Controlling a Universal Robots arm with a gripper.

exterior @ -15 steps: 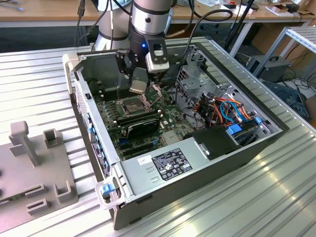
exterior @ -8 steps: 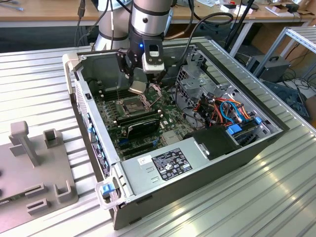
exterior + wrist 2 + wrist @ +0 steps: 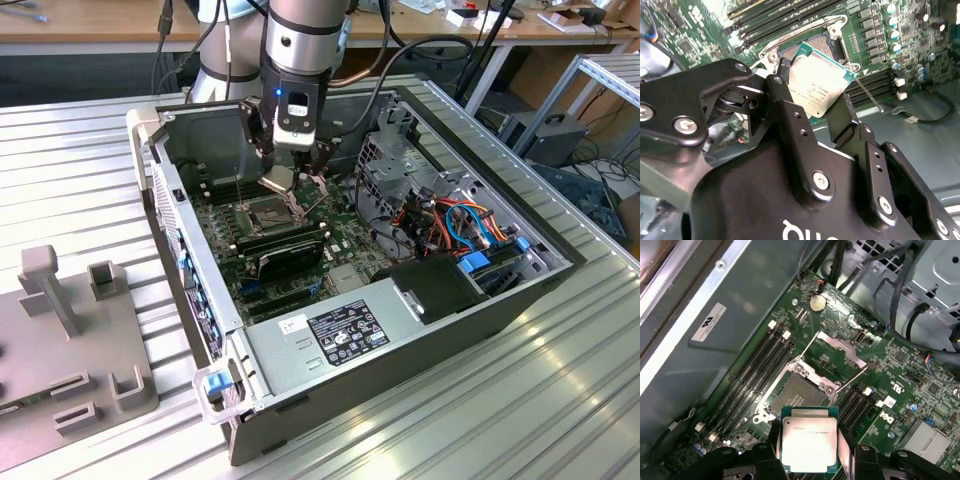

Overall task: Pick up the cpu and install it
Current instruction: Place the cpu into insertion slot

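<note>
The silver-topped, green-edged cpu (image 3: 808,444) hangs tilted above the open socket (image 3: 797,397).

Bright, even light, glare on the cpu (image 3: 807,441), shadow inside the case (image 3: 420,368).

In the second wrist view the black body of the gripper (image 3: 812,97) hid the near corner of the cpu (image 3: 820,80) and part of the socket (image 3: 812,47) behind it. In the first wrist view the fingers (image 3: 846,442) beside the socket ran off the picture's edge. In the exterior view the arm (image 3: 300,40) above the socket was cut off, and the cpu was small but could be made out.
</note>
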